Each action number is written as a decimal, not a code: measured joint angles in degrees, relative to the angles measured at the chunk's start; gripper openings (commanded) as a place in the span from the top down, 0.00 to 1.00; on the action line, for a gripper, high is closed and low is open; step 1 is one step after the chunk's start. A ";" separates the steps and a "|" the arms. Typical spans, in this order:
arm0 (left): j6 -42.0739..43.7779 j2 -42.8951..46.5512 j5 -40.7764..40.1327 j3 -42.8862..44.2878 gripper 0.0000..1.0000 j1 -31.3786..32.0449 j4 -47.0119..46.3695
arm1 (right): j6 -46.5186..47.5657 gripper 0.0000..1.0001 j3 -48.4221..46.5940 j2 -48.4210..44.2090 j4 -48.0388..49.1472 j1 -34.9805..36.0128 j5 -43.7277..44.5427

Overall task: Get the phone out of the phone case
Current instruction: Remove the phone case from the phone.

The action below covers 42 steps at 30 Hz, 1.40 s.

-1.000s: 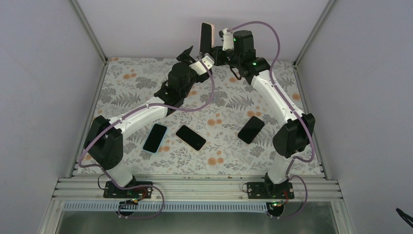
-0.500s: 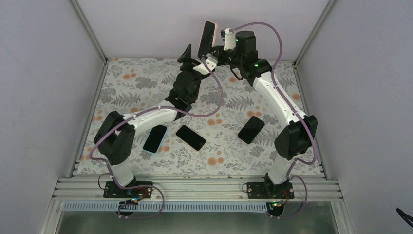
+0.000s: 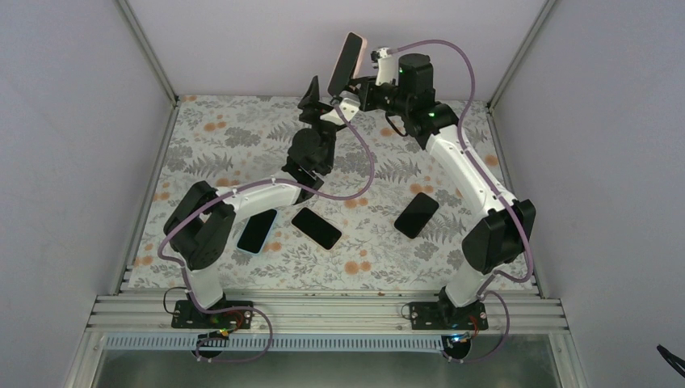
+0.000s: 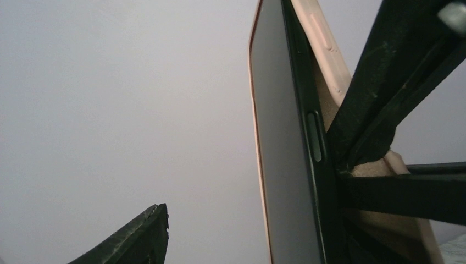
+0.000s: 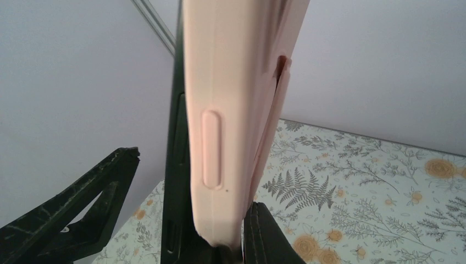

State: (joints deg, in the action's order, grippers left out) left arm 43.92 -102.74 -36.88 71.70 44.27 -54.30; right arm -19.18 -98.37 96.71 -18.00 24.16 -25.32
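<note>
The phone in its pink case (image 3: 346, 63) is held upright in the air near the back wall. My right gripper (image 3: 361, 87) is shut on its lower end. In the right wrist view the pink case (image 5: 236, 110) fills the middle, with the black phone edge (image 5: 176, 165) standing out of it on the left. My left gripper (image 3: 327, 90) is open just below and around the phone's lower part. In the left wrist view the dark screen (image 4: 280, 137) is seen edge-on, and one left fingertip (image 4: 148, 231) is well apart from it.
Three other phones lie on the floral table (image 3: 202, 137): one in a light blue case (image 3: 257, 229), a black one (image 3: 317, 228) beside it, and a black one (image 3: 417, 215) under the right arm. Walls enclose the back and both sides.
My left arm has turned its open gripper at the phone's lower end. My right gripper has shifted slightly and tilted the phone's top to the right.
</note>
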 measured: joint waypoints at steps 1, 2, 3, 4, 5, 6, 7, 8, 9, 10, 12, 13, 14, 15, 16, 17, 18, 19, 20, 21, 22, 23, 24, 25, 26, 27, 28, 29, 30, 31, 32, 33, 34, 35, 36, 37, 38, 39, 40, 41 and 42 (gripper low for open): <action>-1.03 0.20 0.39 0.00 0.42 0.04 0.96 | 0.00 0.97 0.35 -0.22 0.04 -0.20 -0.15; -1.92 0.33 0.83 0.04 0.44 0.07 1.97 | -0.02 0.97 0.74 -0.42 0.07 -0.28 -0.42; -2.71 0.39 1.11 0.20 0.49 0.17 3.15 | 0.00 0.97 1.03 -0.55 -0.02 -0.39 -0.50; -3.39 0.39 1.33 0.50 0.53 0.24 4.22 | -0.02 0.97 1.31 -0.66 0.04 -0.57 -0.55; -4.09 0.39 1.57 0.76 0.56 0.26 5.22 | -0.04 0.97 1.55 -0.66 0.11 -0.70 -0.79; -4.46 0.39 2.03 1.07 0.57 0.33 6.49 | -0.15 0.97 1.77 -0.68 0.24 -0.85 -1.01; -4.98 0.39 2.12 1.22 0.58 0.37 7.13 | -0.22 0.97 1.79 -0.68 0.20 -0.92 -1.11; -5.18 0.39 2.29 1.46 0.59 0.42 7.82 | -0.26 0.97 1.95 -0.68 0.28 -0.96 -1.18; -5.20 0.39 2.25 1.77 0.61 0.52 8.52 | -0.33 0.97 2.10 -0.74 0.42 -1.01 -1.18; -5.18 0.39 2.23 2.05 0.63 0.61 9.11 | -0.37 0.97 2.19 -0.83 0.46 -1.07 -1.16; -5.42 0.39 2.27 2.34 0.69 0.87 9.46 | -0.39 0.97 2.45 -1.25 0.57 -1.14 -1.20; -5.51 0.39 2.27 2.45 0.73 1.05 9.49 | -0.39 0.97 2.45 -1.31 0.57 -1.14 -1.22; -5.60 0.39 2.27 2.54 0.76 1.25 9.44 | -0.35 0.97 2.54 -1.55 0.61 -1.16 -1.36; -5.64 0.39 2.21 2.75 0.78 1.53 9.46 | -0.33 0.97 2.54 -1.77 0.66 -1.29 -1.64; -5.68 0.37 1.90 3.10 0.81 1.86 9.57 | -0.31 0.97 2.54 -1.92 0.72 -1.40 -2.01; -5.77 0.37 1.55 3.48 0.85 2.16 9.88 | -0.33 0.97 2.54 -2.16 0.76 -1.51 -2.25; -5.88 0.37 1.27 3.87 0.90 2.51 10.25 | -0.28 0.97 2.54 -2.32 0.81 -1.73 -2.58; -6.05 0.37 1.03 4.26 0.92 2.84 10.64 | -0.24 0.97 2.54 -2.51 0.79 -1.84 -2.95; -6.23 0.37 0.66 4.61 0.93 3.19 11.10 | -0.09 0.97 2.49 -2.58 0.76 -2.01 -3.45; -6.25 0.39 0.35 4.79 0.93 3.48 11.61 | 0.11 0.97 2.40 -2.60 0.50 -2.16 -3.91; -6.27 0.39 -0.15 4.85 0.93 3.72 12.00 | 0.39 0.97 2.38 -2.60 0.20 -2.32 -4.13; -6.27 0.39 -0.42 4.85 0.93 3.82 12.37 | 0.70 0.97 2.38 -2.58 -0.24 -2.51 -4.46; -6.29 0.39 -0.63 4.87 0.93 4.00 12.74 | 0.85 0.97 2.38 -2.58 -0.74 -2.67 -4.74; -6.27 0.39 -0.83 4.87 0.93 4.15 12.94 | 0.96 0.97 2.38 -2.56 -1.03 -2.84 -5.03; -6.23 0.39 -1.03 4.90 0.93 4.31 13.00 | 1.07 0.97 2.38 -2.58 -1.27 -2.91 -5.29; -6.21 0.39 -1.29 4.90 0.93 4.39 13.05 | 1.11 0.97 2.38 -2.58 -1.36 -2.97 -5.49; -6.08 0.39 -1.42 4.90 0.94 4.44 13.05 | 1.11 0.97 2.38 -2.58 -1.36 -3.02 -5.53; -5.95 0.39 -1.49 4.90 0.94 4.44 13.05 | 1.18 0.97 2.38 -2.58 -1.38 -3.15 -5.55; -5.73 0.39 -1.46 4.90 0.94 4.46 13.05 | 1.27 0.97 2.38 -2.58 -1.46 -3.23 -5.51; -5.55 0.39 -1.46 4.90 0.94 4.48 13.05 | 1.42 0.97 2.38 -2.56 -1.62 -3.32 -5.29; -5.38 0.50 -1.36 4.85 0.94 4.50 13.25 | 1.62 0.97 2.38 -2.58 -1.84 -3.45 -5.20; -5.18 0.70 -1.01 4.74 0.94 4.48 13.66 | 1.92 0.97 2.19 -2.56 -2.38 -3.82 -5.05; -5.03 0.98 -0.68 4.52 0.94 4.48 14.12 | 2.38 0.97 1.88 -2.34 -3.15 -4.04 -5.01; -4.63 1.60 -0.13 4.04 0.95 4.39 15.02 | 3.04 0.97 0.63 -1.70 -4.94 -4.33 -5.18; -4.35 2.21 0.24 3.65 0.95 4.24 16.04 | 3.45 0.97 -0.24 -1.05 -6.23 -4.37 -5.49; -4.00 2.99 0.98 2.97 0.95 3.98 17.35 | 4.09 0.97 -1.77 0.09 -8.31 -4.37 -6.14; -3.80 3.89 1.73 2.03 0.95 3.61 18.75 | 4.50 0.97 -2.75 0.92 -9.70 -4.35 -6.49; -3.65 4.63 2.32 1.29 0.95 3.34 19.78 | 4.85 0.97 -3.89 1.95 -11.43 -4.33 -7.23; -3.58 5.62 3.23 0.17 0.95 2.99 21.09 | 5.31 0.97 -4.70 2.86 -13.27 -4.33 -8.15; -3.02 6.88 3.04 -1.16 0.95 2.71 22.34 | 6.19 0.97 -4.92 3.45 -15.26 -4.44 -6.16; -2.21 8.66 3.28 -2.45 0.95 2.23 23.96 | 7.39 0.97 -4.87 4.07 -17.29 -5.62 -4.55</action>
State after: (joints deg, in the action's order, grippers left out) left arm 41.71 -94.08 -33.61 69.25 46.50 -30.35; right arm -11.79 -103.24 100.77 -35.29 18.55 -29.87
